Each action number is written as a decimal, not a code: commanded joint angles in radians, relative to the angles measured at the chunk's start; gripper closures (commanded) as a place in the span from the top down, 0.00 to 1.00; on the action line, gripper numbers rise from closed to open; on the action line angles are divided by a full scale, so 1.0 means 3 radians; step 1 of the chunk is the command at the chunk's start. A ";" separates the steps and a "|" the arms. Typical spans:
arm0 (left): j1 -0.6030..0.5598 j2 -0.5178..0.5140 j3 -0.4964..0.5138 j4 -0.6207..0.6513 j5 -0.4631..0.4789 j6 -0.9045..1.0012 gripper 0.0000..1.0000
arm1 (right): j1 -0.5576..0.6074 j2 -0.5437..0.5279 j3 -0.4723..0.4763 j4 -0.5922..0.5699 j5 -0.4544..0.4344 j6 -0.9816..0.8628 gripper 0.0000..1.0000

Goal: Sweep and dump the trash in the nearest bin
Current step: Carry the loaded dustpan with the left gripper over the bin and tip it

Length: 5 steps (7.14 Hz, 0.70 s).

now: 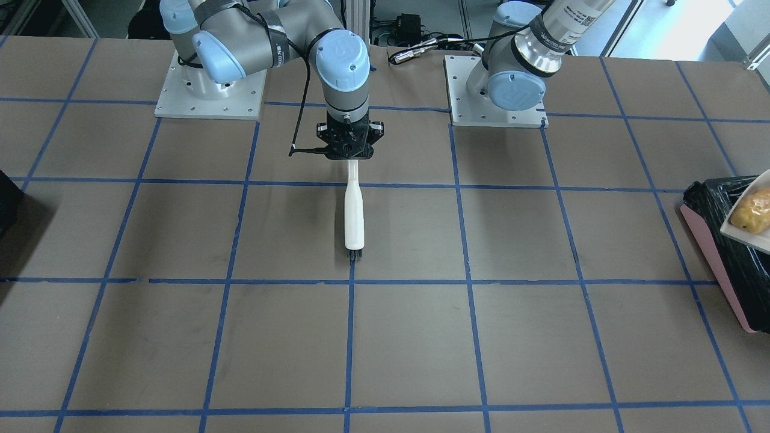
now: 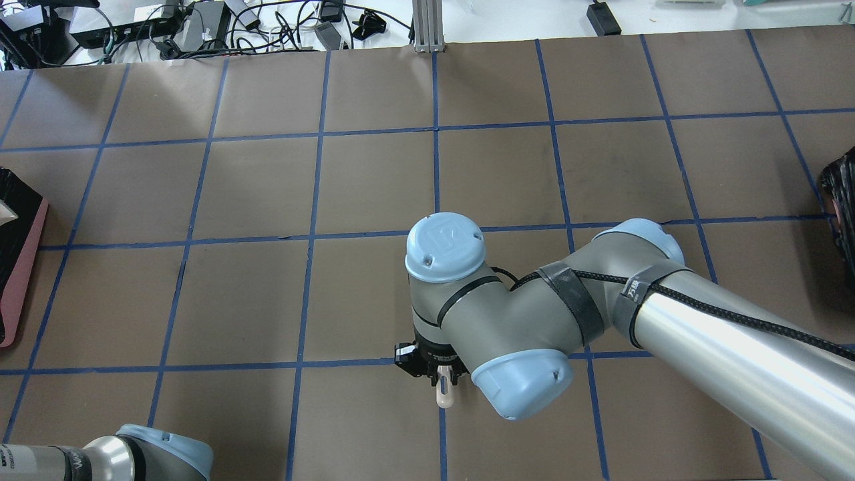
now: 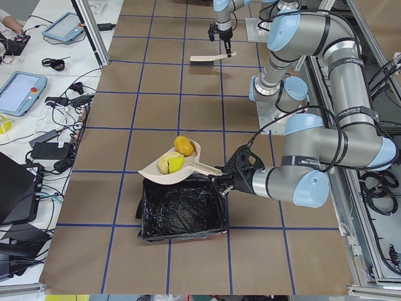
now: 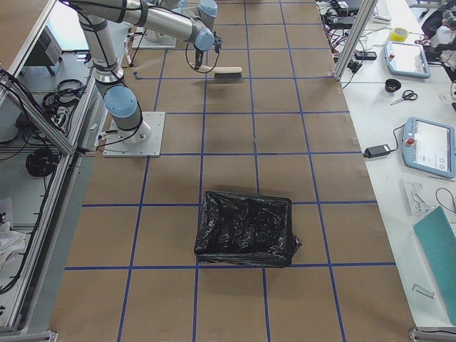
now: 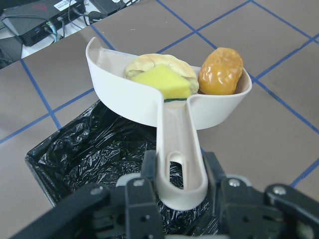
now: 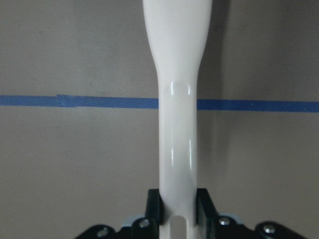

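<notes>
Left gripper fingers pinch the handle of the cream plastic dustpan, held roughly level over the edge of the pink-sided black-bag-lined bin so the orange-brown lump, yellow wedge and pale crescent slice don't spill early; right gripper fingers clamp the white-handled brush, parked mid-table.

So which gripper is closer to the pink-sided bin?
Left. The left gripper holds the dustpan just above the bin; the right gripper holds a brush far away at mid-table.
</notes>
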 commanded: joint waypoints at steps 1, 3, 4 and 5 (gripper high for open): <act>0.0056 -0.0064 -0.0004 0.0391 0.0091 -0.0275 0.00 | 0.0000 0.0034 -0.0006 -0.0002 0.0000 0.0000 0.01; 0.0168 -0.0074 0.0006 0.0490 0.0199 -0.0307 0.00 | 0.0000 0.0034 -0.0006 -0.0002 0.0000 0.0000 0.09; 0.0235 -0.0074 0.0022 0.0541 0.0260 -0.0307 0.00 | 0.0000 0.0034 -0.0006 0.0008 0.0000 -0.0020 0.15; 0.0296 -0.0064 0.0042 0.0587 0.0347 -0.0307 0.00 | 0.0000 0.0039 -0.0011 0.0008 0.0000 -0.0020 0.27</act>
